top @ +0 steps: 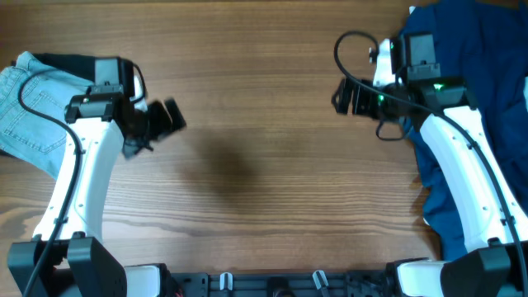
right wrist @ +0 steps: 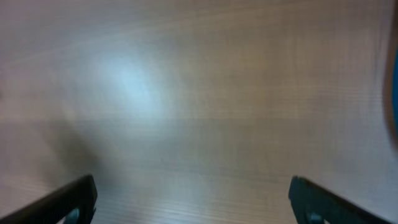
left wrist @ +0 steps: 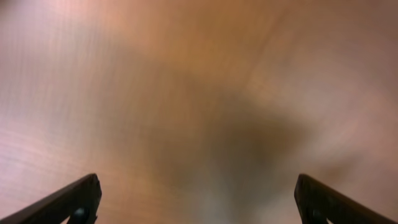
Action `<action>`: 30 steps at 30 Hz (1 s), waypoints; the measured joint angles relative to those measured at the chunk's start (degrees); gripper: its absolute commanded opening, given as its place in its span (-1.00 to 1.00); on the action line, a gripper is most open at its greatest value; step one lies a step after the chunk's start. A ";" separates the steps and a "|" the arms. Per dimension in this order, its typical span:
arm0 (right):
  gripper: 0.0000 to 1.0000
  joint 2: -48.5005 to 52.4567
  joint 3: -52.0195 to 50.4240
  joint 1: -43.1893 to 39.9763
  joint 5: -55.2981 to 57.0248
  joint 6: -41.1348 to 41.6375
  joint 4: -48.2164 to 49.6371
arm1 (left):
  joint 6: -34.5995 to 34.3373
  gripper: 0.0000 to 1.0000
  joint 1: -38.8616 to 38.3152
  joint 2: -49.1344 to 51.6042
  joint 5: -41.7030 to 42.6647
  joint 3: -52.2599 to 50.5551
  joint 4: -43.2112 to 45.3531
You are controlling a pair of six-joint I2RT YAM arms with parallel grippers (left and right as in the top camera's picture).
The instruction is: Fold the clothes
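Observation:
The pale light-blue denim shorts [top: 25, 107] lie folded at the far left edge of the table, partly under my left arm. My left gripper [top: 157, 128] is open and empty, over bare wood to the right of the shorts. Its fingertips frame blurred wood in the left wrist view [left wrist: 198, 199]. My right gripper [top: 348, 96] is open and empty at the upper right, pointing left over bare wood. Its fingers show at the bottom corners of the right wrist view [right wrist: 193, 199].
A big dark-blue garment [top: 487, 49] lies along the right edge of the wooden table [top: 256, 165], under my right arm. A sliver of it shows at the right edge of the right wrist view [right wrist: 393, 93].

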 measured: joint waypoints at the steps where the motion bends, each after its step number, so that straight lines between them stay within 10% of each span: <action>1: 0.99 0.00 -0.04 -0.04 -0.17 0.15 -2.56 | 0.04 1.00 -0.13 0.00 -0.02 -0.13 -5.97; 9: 0.99 -8.35 -0.24 -0.04 0.35 0.57 -18.86 | 1.64 0.92 -2.71 -3.10 -1.20 -0.17 -23.91; 19: 0.99 -62.23 -20.50 -0.04 11.76 2.89 -1.44 | -2.12 1.00 -27.98 -47.47 -18.62 -8.15 -9.66; 30: 0.99 -63.47 -23.58 -0.04 12.83 3.10 -8.11 | -2.40 1.00 -28.24 -48.46 -21.11 -9.92 -10.16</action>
